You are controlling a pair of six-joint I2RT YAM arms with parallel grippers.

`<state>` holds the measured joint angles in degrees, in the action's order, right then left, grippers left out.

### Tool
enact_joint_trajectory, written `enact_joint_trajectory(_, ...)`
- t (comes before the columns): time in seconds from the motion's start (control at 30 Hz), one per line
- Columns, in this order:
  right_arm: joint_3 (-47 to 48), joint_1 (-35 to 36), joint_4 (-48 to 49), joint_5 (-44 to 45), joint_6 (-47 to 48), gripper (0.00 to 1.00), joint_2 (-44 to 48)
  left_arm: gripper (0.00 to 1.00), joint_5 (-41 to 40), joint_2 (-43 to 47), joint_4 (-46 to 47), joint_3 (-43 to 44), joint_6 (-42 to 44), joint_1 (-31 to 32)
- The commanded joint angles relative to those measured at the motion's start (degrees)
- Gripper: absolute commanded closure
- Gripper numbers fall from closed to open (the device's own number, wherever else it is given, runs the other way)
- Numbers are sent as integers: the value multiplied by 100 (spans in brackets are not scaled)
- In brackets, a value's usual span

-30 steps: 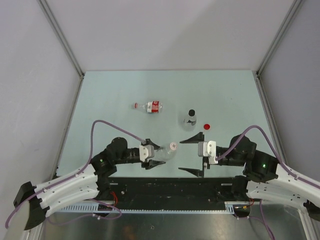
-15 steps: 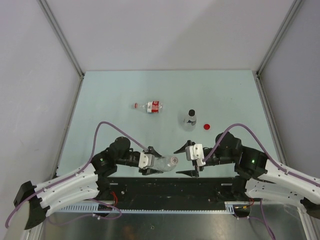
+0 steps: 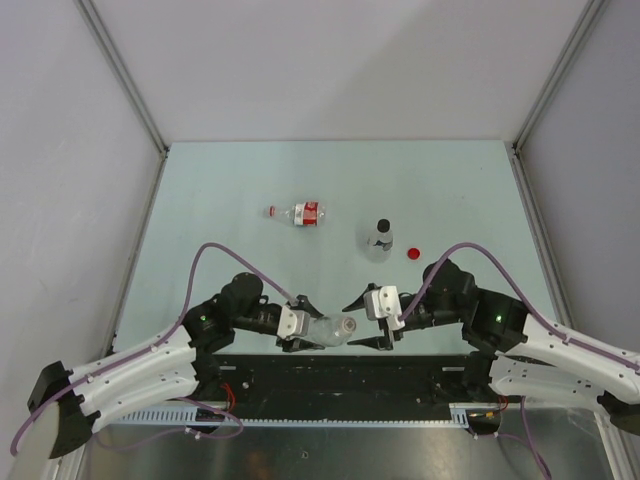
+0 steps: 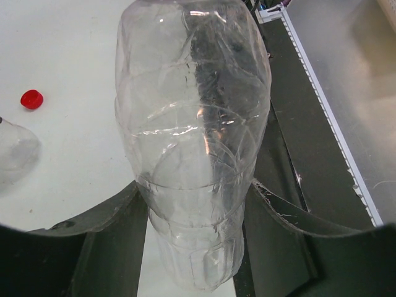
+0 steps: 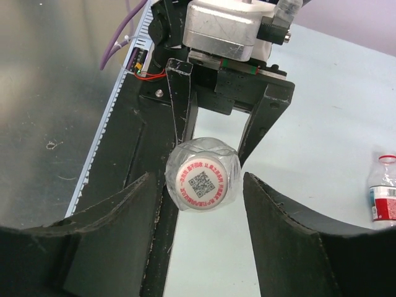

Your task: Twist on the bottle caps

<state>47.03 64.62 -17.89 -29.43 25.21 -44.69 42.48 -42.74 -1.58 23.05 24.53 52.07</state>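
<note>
Left hand (image 3: 311, 325) grips bottle (image 3: 329, 329) by near table (image 3: 230, 270) edge; right hand (image 3: 353, 326) spread.

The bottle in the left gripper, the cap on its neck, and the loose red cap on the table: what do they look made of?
The bottle looks like thin clear plastic, glossy: you can see through the wall, which shows creases and sharp highlights. The white cap is probably opaque plastic, its top printed with red lettering around a square code. The red cap looks like opaque, slightly shiny plastic; it is too small to tell more.
</note>
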Motion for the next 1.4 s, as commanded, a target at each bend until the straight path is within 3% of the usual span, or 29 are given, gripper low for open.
enact_joint_trajectory(0.0, 280, -31, 330, -59, -132, 40, 7, 100, 97, 69, -7, 220, 139, 9)
enact_joint_trajectory(0.43, 276, -43, 147, -86, -190, 63, -14, 100, 55, 21, -26, 288, 123, 13)
enact_joint_trajectory(0.53, 273, -39, 130, 53, -372, 76, -20, 100, -209, 64, -18, 376, -10, 6)
enact_joint_trajectory(0.6, 272, -40, 197, 307, -674, 91, -53, 100, -529, 99, -13, 532, -250, 9)
enact_joint_trajectory(0.73, 194, -2, 530, 1339, -1772, 99, -256, 100, -1640, 195, 86, 896, -801, 15)
enact_joint_trajectory(0.97, 80, 308, 823, 4653, -4272, 100, -711, 100, -3823, -8, 1123, 1221, -1222, 26)
enact_joint_trajectory(1.17, 89, 405, 692, 6822, -6131, 100, -1076, 100, -4828, -461, 1606, 1160, -1455, 256)
enact_joint_trajectory(1.27, 88, 449, 616, 7557, -6921, 100, -1243, 100, -5467, -674, 1827, 1078, -1579, 484)
enact_joint_trajectory(1.37, 95, 458, 908, 7641, -6975, 100, -1353, 100, -5744, -869, 1903, 1036, -1658, 597)
